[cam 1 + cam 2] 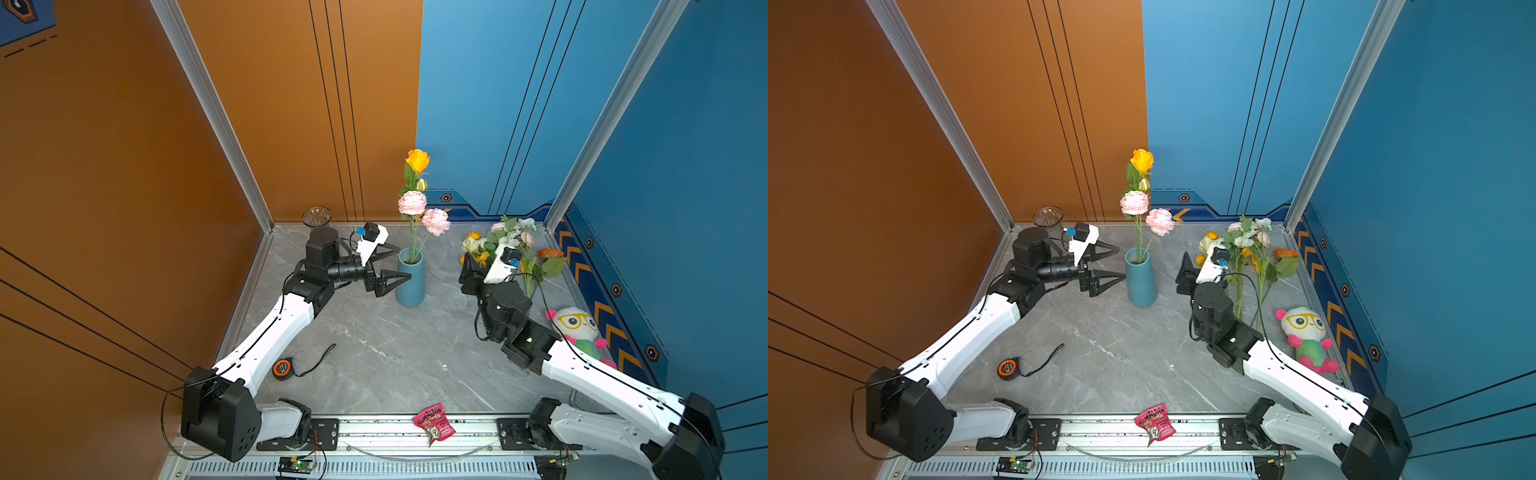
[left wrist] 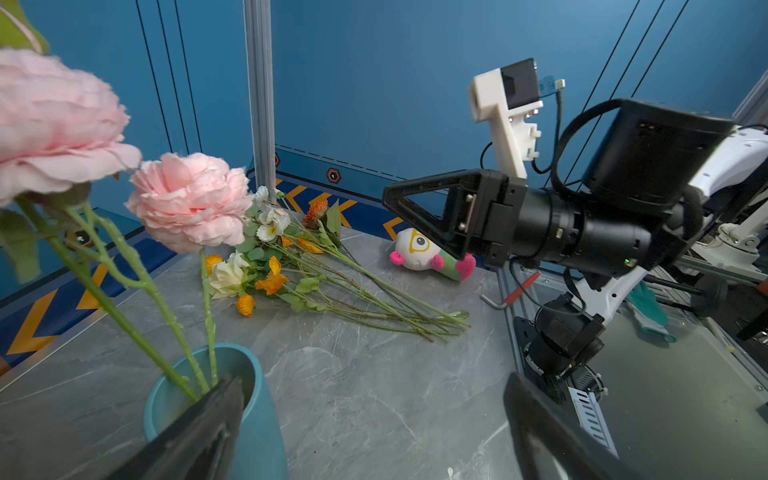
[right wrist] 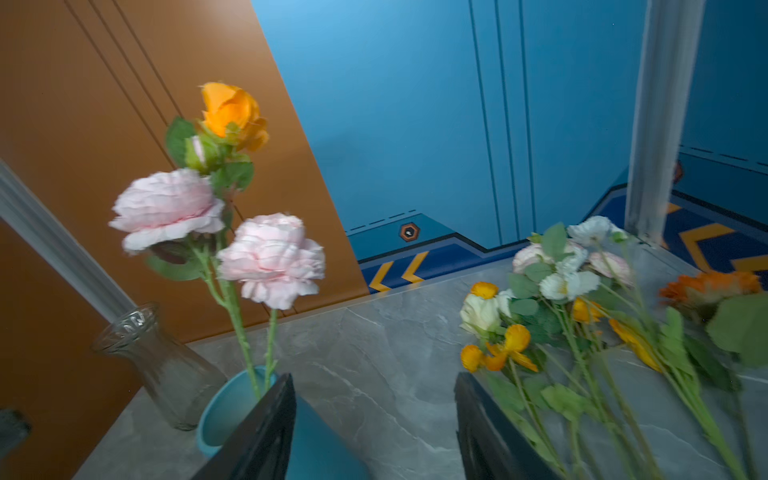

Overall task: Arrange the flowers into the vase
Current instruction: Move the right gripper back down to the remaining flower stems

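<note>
Teal vase [image 1: 410, 286] upright on the grey marbled counter [image 1: 374, 357], right at the tips of the left fingers [image 1: 392, 279]; contact not resolvable. Left fingers spread fully wide, gripping nothing. Standing in the teal vase: an orange-yellow rose [image 1: 417, 160] topmost and two pale pink blooms [image 1: 412, 203] beneath it, on green stems far taller than the vase. Loose flowers [image 1: 513, 239] lying in a bunch on the counter just beside and beyond the right fingers [image 3: 262, 428], with white, yellow and orange heads. Right fingers moderately parted, holding nothing, raised above the counter and aimed between the teal vase and the bunch. Clear glass vase [image 1: 316, 217] behind the left fingers, in the far corner. Plush toy [image 1: 575, 328] to the near right of the right fingers; tape measure [image 1: 281, 367] and snack packet [image 1: 434, 424] well to the near side of both pairs.
</note>
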You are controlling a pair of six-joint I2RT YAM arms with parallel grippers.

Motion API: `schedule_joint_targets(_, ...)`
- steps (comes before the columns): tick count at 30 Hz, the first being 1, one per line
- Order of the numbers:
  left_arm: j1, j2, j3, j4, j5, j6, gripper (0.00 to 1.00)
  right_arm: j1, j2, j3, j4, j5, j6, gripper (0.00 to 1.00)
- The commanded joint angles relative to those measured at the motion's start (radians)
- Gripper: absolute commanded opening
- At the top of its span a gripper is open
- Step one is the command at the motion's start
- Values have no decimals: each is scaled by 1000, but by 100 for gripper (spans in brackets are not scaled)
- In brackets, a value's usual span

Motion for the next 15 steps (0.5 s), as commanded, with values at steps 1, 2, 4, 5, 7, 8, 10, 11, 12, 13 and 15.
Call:
schedule_joint_targets(1, -44, -10, -15, 12, -29, 20, 98, -165, -94, -65, -425, -38, 162, 61)
schedule_joint_targets(2, -63, -5, -15, 12, -38, 20, 98, -237, -118, -68, -491, -88, 195, 60)
schedule_joint_targets(4, -111, 5, -19, 11, -71, 15, 98, -385, -132, -66, -574, -220, 226, 58)
schedule_joint_targets(5, -143, 12, -20, 7, -98, 16, 98, -470, -121, -54, -609, -313, 229, 58)
schedule_joint_targets(7, -213, 29, -9, -43, -148, 49, 98, -614, -59, -17, -669, -482, 215, 58)
schedule_joint_targets(8, -258, 40, 2, -93, -193, 83, 98, -675, -12, 6, -697, -565, 194, 58)
schedule_joint_targets(10, -344, 63, 33, -222, -309, 189, 98, -754, 89, 49, -736, -660, 159, 56)
schedule_joint_targets(11, -392, 77, 52, -288, -386, 247, 98, -777, 144, 70, -747, -679, 137, 55)
schedule_joint_targets(12, -436, 93, 67, -371, -471, 308, 98, -790, 196, 90, -758, -678, 118, 52)
schedule_joint_targets(13, -467, 107, 75, -405, -533, 344, 98, -794, 243, 109, -764, -659, 105, 48)
schedule_joint_targets(15, -515, 134, 78, -445, -615, 395, 98, -796, 337, 153, -764, -629, 88, 43)
